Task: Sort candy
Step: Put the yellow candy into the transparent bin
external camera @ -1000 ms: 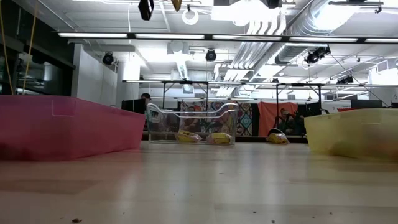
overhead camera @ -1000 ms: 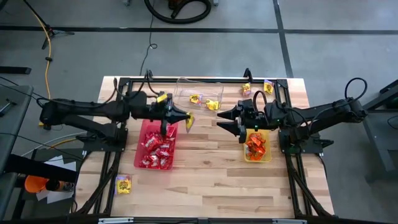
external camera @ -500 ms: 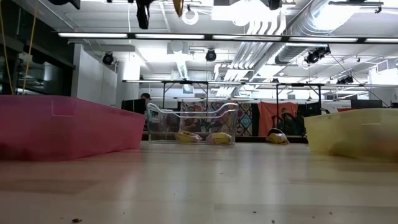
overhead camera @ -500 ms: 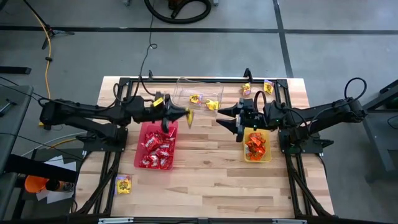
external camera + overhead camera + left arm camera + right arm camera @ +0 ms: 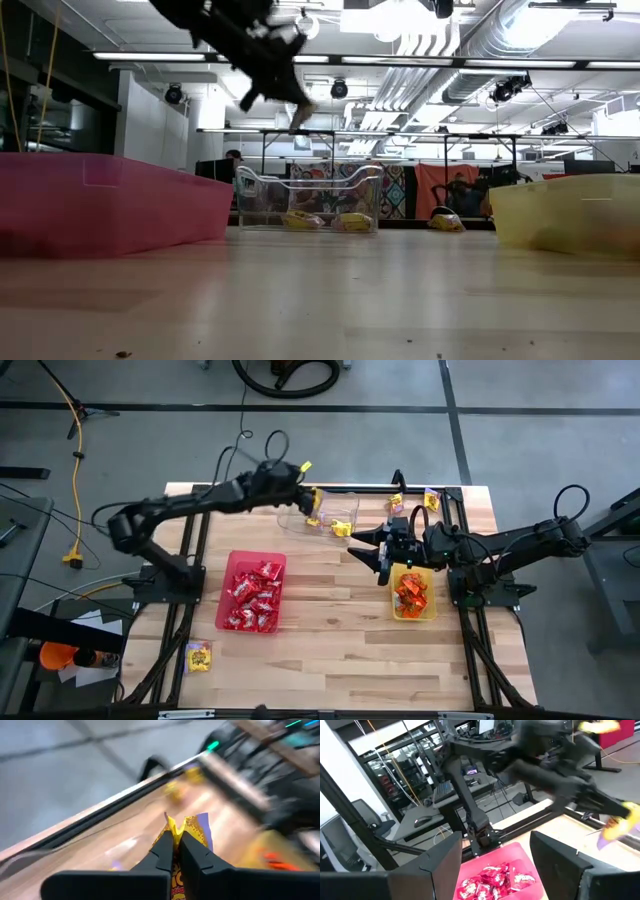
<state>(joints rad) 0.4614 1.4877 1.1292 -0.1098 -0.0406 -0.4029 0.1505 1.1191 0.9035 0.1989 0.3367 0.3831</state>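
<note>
1. The left arm reaches far across the table, its gripper (image 5: 312,500) raised over the clear tray (image 5: 322,512); in the low view it hangs high above that tray.
2. Its jaws are pressed together on a yellow candy (image 5: 186,838), which sticks out beyond the fingertips (image 5: 167,845).
3. The right arm is held high over the table, its gripper (image 5: 368,548) pointing toward the table's middle, with the yellow tray (image 5: 415,614) just behind the jaws.
4. Its jaws are spread wide; nothing sits between them. Past them the right wrist view shows the red tray (image 5: 496,855).
5. Red candies (image 5: 252,598) fill the red tray, orange ones (image 5: 410,593) the yellow tray, and yellow ones (image 5: 340,527) lie in the clear tray below the left jaws.
6. Loose yellow candies (image 5: 398,503) lie at the far edge, and another (image 5: 199,656) near the front left corner.
7. The table (image 5: 330,650) is pale wood planking on a grey floor; cables trail nearby, and the low view shows a workshop with ceiling ducts behind.
</note>
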